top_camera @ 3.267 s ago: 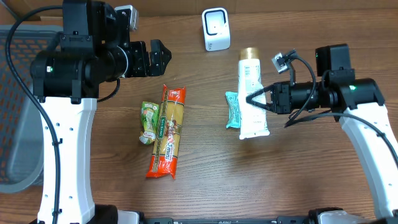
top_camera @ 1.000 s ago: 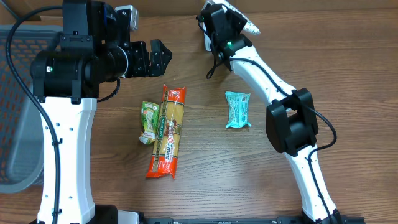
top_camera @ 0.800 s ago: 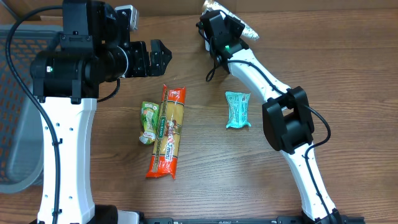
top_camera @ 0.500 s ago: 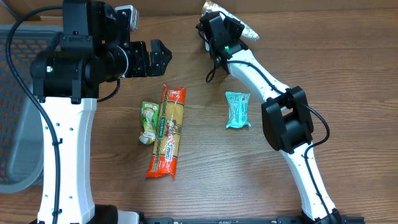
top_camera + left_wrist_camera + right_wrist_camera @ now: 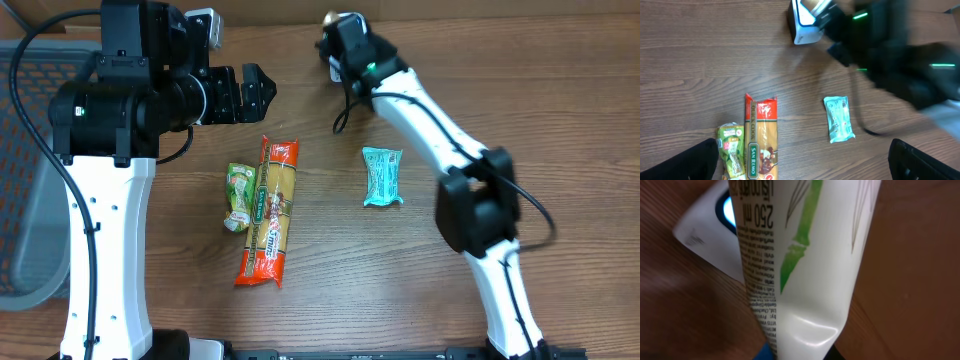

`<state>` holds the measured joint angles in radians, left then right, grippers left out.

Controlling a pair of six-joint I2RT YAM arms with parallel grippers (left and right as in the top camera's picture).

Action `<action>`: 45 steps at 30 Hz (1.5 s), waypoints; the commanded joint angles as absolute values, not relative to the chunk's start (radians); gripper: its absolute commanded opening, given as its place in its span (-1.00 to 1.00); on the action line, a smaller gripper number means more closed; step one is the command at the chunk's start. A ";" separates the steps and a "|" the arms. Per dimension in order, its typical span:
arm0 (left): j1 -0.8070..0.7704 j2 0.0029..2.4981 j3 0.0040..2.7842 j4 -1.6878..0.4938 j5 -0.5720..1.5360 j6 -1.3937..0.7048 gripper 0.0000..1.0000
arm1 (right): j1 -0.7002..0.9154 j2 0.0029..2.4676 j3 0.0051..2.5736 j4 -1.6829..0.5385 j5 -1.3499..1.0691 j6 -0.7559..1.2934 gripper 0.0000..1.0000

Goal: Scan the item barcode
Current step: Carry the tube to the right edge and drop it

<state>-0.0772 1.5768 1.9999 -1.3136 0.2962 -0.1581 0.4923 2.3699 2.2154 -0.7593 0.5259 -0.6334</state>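
My right gripper (image 5: 802,351) is shut on the middle of a white tube (image 5: 805,245) with a green bamboo print and small black text. It holds the tube right in front of the white scanner (image 5: 710,235), whose window glows blue. From above, the right gripper (image 5: 345,38) sits at the table's far middle, and only the tube's gold cap (image 5: 328,17) shows beside it. In the left wrist view the scanner (image 5: 802,26) stands under the blurred right arm. My left gripper (image 5: 250,92) hovers open and holds nothing.
A long orange pasta packet (image 5: 268,212) and a small green packet (image 5: 237,196) lie side by side left of centre. A teal packet (image 5: 381,176) lies at centre right. A grey mesh basket (image 5: 25,150) stands at the left edge.
My right arm lowered the tube and carried it to the scanner. In the last half second the wrist turned, so the tube's crimped end no longer shows from above. The left arm is still.
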 commanded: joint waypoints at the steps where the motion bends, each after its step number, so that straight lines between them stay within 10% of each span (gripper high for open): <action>1: -0.072 1.584 2.004 -1.312 0.304 -0.157 0.99 | 0.476 2.015 2.251 -0.813 0.375 -0.336 -0.93; 16: -0.073 1.584 2.004 -1.312 0.304 -0.157 0.99 | 0.011 1.724 2.168 -1.531 0.211 0.850 -0.93; 33: -0.073 1.584 2.004 -1.312 0.304 -0.157 0.99 | -0.312 1.726 1.307 -0.713 -0.180 0.902 -0.92; 41: -0.073 1.584 2.004 -1.312 0.304 -0.157 0.99 | -0.317 1.726 1.209 -0.667 -0.002 0.865 -0.42; 45: -0.072 1.584 2.004 -1.312 0.304 -0.157 0.99 | -0.317 1.724 1.214 -0.676 -0.019 0.740 0.67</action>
<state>-0.0769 1.5768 1.9999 -1.3136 0.2962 -0.1581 -0.3191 1.7576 1.2034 -0.6712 -0.0402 0.8425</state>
